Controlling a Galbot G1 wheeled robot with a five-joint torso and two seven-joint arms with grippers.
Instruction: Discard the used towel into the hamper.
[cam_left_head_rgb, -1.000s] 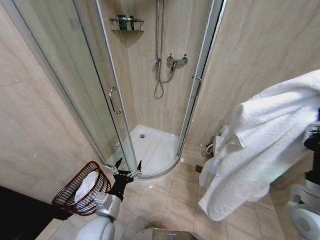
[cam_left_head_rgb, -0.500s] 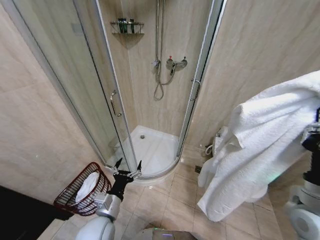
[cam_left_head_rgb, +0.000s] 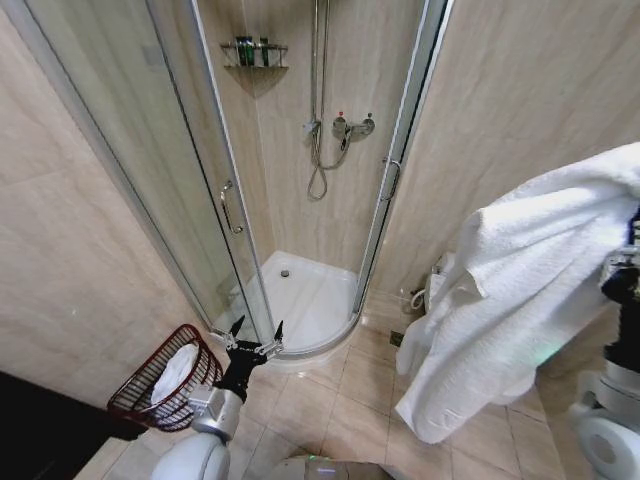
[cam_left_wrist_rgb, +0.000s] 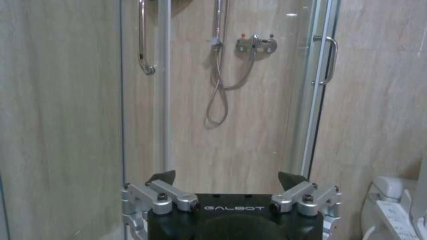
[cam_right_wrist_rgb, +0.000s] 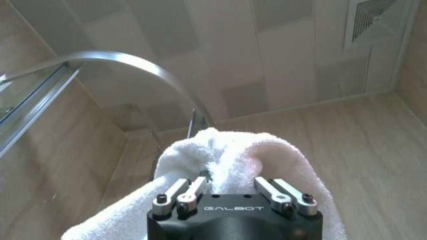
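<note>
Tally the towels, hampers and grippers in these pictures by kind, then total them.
Towels: 2, a big towel in the right gripper and a white one in the hamper
Hampers: 1
Grippers: 2, the left gripper open
Total: 5

left gripper (cam_left_wrist_rgb: 227, 181) body: "GALBOT", pale letters on the black housing, below the spread fingers
right gripper (cam_right_wrist_rgb: 230, 182) body: "GALBOT", same pale letters on black housing, fingers pinched on the white towel (cam_right_wrist_rgb: 227, 150)
shelf bottles (cam_left_head_rgb: 252, 50): labels too small to read
shower mixer (cam_left_wrist_rgb: 255, 44): red and blue dots, no text
other text: none readable
</note>
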